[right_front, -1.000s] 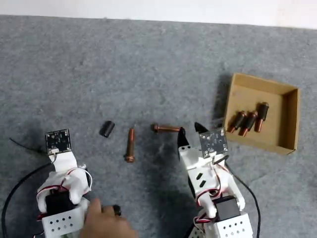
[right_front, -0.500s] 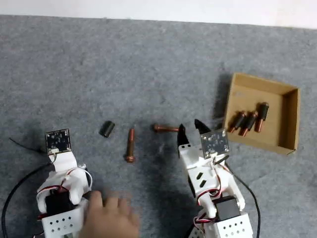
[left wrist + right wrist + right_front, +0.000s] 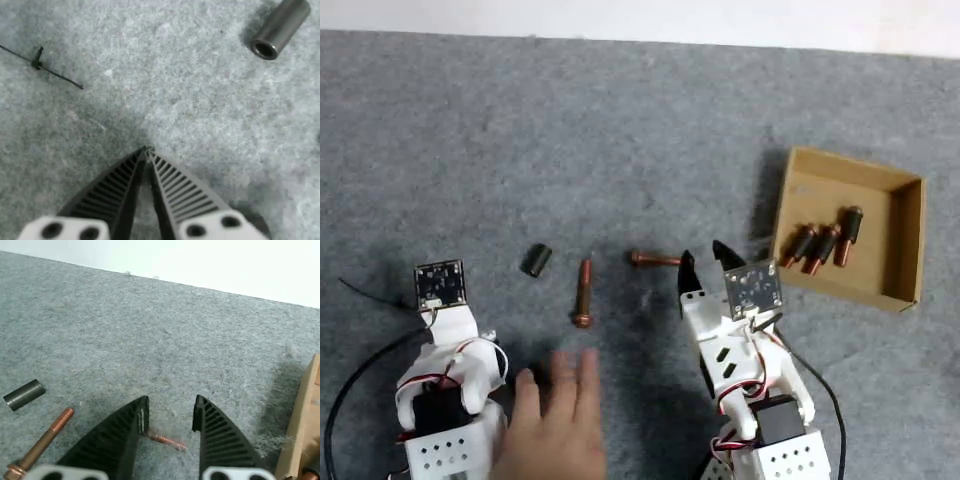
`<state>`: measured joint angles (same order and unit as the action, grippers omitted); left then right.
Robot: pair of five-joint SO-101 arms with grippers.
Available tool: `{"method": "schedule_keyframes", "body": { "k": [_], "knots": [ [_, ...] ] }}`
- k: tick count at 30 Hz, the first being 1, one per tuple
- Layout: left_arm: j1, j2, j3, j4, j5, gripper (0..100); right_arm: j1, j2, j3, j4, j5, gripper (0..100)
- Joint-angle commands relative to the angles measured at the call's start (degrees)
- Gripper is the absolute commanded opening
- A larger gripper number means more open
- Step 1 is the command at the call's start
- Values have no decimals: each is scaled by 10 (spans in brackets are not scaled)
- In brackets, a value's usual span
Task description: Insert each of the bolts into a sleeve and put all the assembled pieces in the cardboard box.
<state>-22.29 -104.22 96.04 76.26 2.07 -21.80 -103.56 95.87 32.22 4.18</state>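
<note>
While both arms keep almost the places they held a second ago, a person's hand (image 3: 555,420) has crept up from the 6 o'clock edge of the high view, between the two arm bases. Its fingers now stretch toward the nearer bolt (image 3: 583,292) and stop short of it. The right tool (image 3: 705,268) is holding still. It is spread, and the threaded end of the second bolt (image 3: 655,258), lying crosswise at 2 o'clock of the first, sits below its left finger. The left tool (image 3: 146,150) is pressed together and empty above the grey desk (image 3: 620,130). The loose sleeve (image 3: 280,28) is well apart from it, at 10 o'clock of the nearer bolt. At 3 o'clock the cardboard box (image 3: 905,230) holds three assembled pieces (image 3: 820,243). Two bolts are still unsleeved, so the task looks past halfway. The right tool seems set to pinch its bolt, though the hand so near the parts may get in the way.
</note>
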Motion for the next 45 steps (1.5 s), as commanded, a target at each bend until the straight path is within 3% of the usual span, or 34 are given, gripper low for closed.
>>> {"method": "schedule_keyframes", "body": {
  "k": [1, 37, 42, 45],
  "knots": [
    [9, 0, 11, 4, -3, 7, 7, 0, 62, -14, -4, 134],
    [3, 0, 11, 4, -2, 8, 7, 1, 62, 15, 42, 134],
    [-87, 0, 4, -4, -4, 10, 7, 1, 62, 15, 42, 134],
    [-156, 0, -22, -50, -4, 7, 7, 1, 62, 16, 42, 134]
  ]
}}
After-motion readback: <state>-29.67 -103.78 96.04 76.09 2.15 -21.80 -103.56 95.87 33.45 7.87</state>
